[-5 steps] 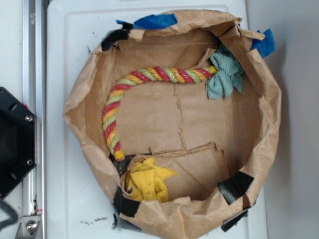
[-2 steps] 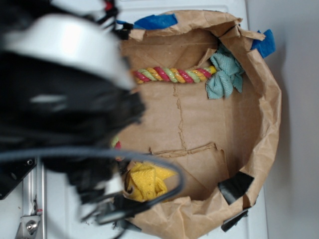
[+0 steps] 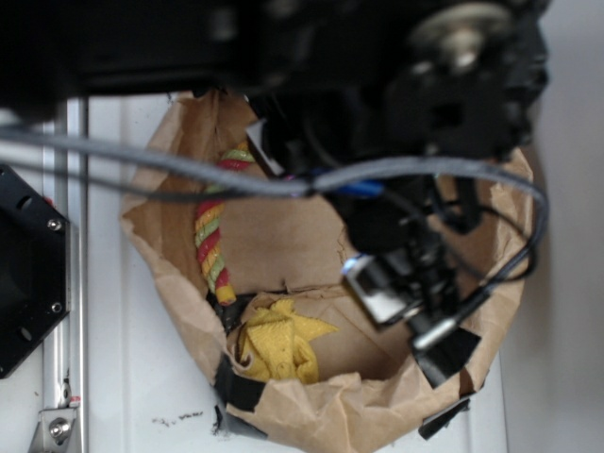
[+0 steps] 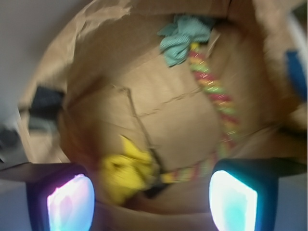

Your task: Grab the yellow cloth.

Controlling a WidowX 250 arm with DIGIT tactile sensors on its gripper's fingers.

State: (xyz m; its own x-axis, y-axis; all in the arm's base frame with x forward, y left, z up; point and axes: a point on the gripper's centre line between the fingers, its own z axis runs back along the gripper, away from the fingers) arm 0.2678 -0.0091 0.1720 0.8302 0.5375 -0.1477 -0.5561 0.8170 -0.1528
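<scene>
The yellow cloth (image 3: 278,342) lies crumpled against the near wall of the brown paper bag (image 3: 170,283), next to one end of the twisted rope (image 3: 209,241), and nothing touches it. The gripper (image 4: 151,195) hangs above the bag's floor with its jaws spread wide apart and empty; in the wrist view the cloth sits below and toward one pad (image 4: 70,202). The teal cloth (image 4: 180,38) rests at the far side. So the grab hasn't begun: lining up, descending and closing are all left, I'd say.
</scene>
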